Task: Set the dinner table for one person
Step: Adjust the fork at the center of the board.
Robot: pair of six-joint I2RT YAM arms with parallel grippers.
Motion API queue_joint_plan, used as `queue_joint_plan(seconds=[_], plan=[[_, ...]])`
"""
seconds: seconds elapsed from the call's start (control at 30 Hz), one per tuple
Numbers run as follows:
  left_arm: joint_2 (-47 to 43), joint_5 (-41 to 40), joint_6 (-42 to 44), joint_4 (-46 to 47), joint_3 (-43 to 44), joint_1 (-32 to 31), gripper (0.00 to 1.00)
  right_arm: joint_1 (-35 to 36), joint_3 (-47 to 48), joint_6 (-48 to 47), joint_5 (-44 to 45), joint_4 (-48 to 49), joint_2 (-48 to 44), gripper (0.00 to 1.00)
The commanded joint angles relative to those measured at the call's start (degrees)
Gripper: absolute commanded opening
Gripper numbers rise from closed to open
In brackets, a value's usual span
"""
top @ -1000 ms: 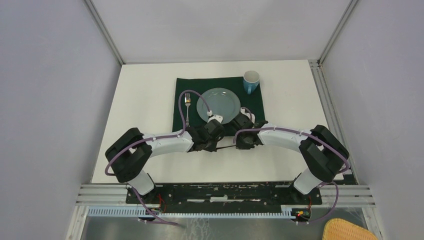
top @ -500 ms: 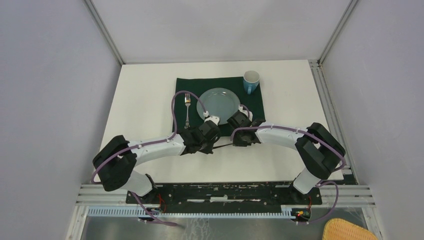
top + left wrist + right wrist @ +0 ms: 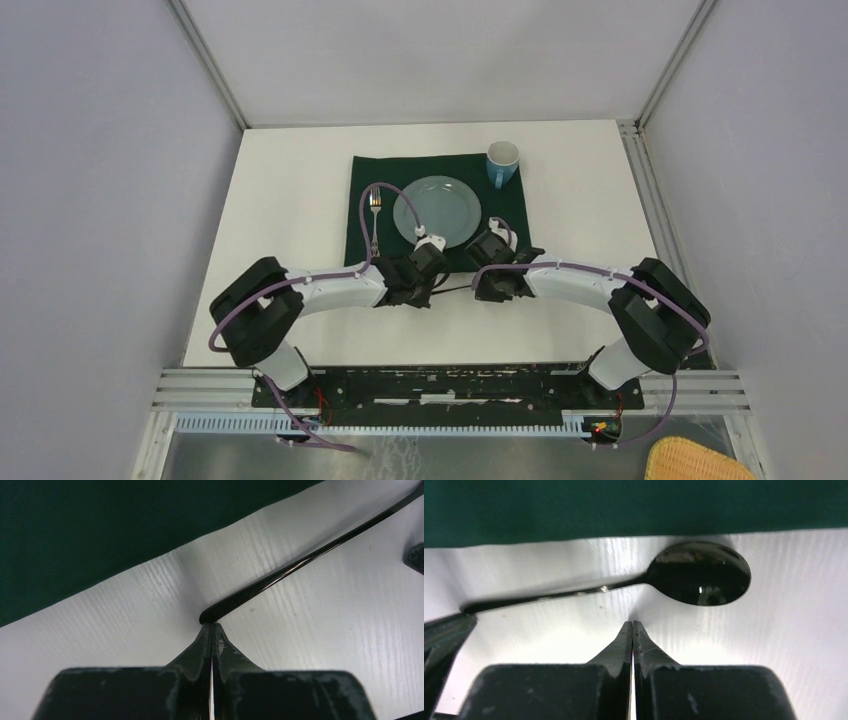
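while the plate (image 3: pixel 437 208), fork (image 3: pixel 375 220) and mug (image 3: pixel 502 162) already sit on the green cloth (image 3: pixel 440 165) mid table (image 3: pixel 290 200), the spoon (image 3: pixel 698 580) lies on bare table just off the cloth's near edge, left to place, we judge; our left hand (image 3: pixel 211 630) and right hand (image 3: pixel 632 627) flank it, each pressed together, empty
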Motion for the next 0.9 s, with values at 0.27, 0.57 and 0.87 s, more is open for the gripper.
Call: queue_joint_plan(seconds=[0.27, 0.57, 0.87], plan=[[1.55, -1.37, 2.77, 1.23, 6.57, -0.26, 0.02, -0.10, -4.24, 0.90, 2.48, -5.13, -5.95, 0.00], [-5.55, -3.91, 3.32, -0.03, 3.84, -0.29, 0.02, -0.13, -4.58, 1.19, 1.40, -2.85, -4.04, 0.00], [-0.21, -3.98, 5.74, 6.06, 3.03, -0.27, 0.02, -0.12, -3.83, 0.84, 2.00, -4.08, -4.99, 0.00]])
